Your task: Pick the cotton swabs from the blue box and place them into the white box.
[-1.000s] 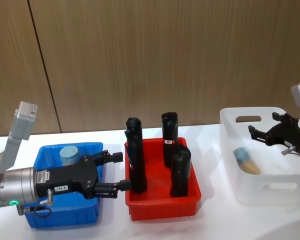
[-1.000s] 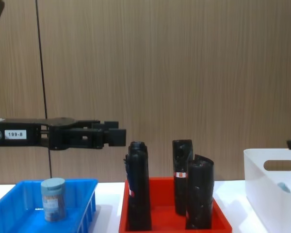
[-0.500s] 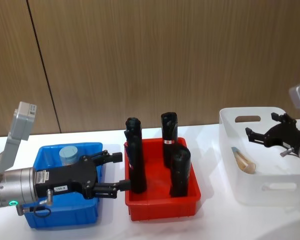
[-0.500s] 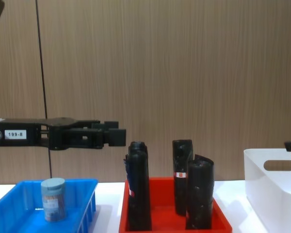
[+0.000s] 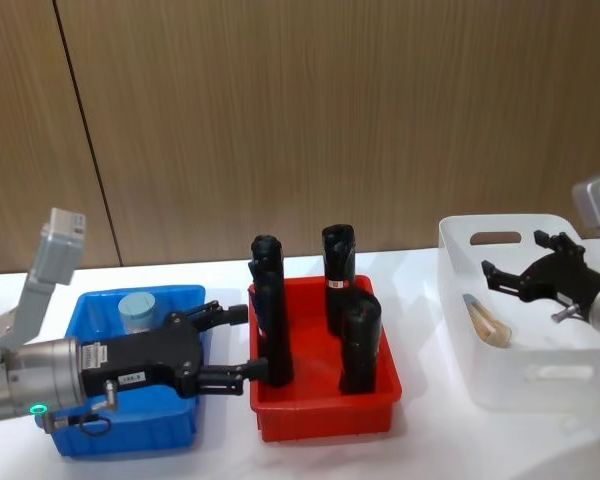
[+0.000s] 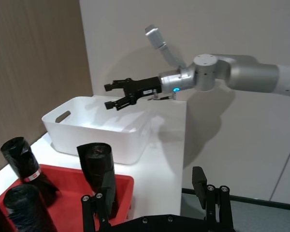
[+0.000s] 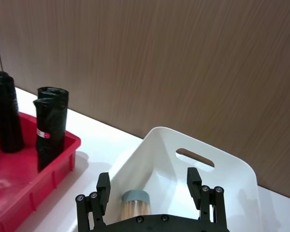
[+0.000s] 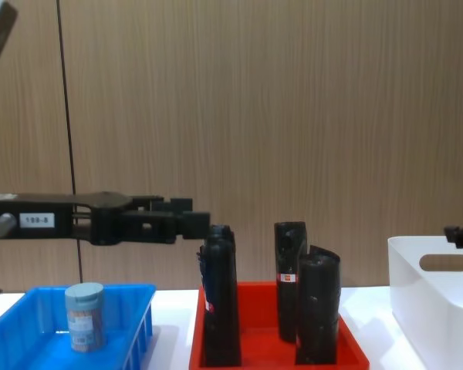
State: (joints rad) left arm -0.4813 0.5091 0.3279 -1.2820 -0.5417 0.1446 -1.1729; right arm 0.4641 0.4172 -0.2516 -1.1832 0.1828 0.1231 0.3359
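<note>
Reaching the upright jar of cotton swabs (image 5: 138,308) cleanly means drawing the left gripper (image 5: 244,343), its jaws spread and empty, leftward from beside the red tray (image 5: 325,415) to the far corner of the slotted blue box (image 5: 130,442). There it should straddle the smooth clear cylinder under its round lid. The right gripper (image 5: 512,253) hangs spread and empty over the glossy white box (image 5: 540,382), where another jar (image 5: 487,320) lies on its side.
</note>
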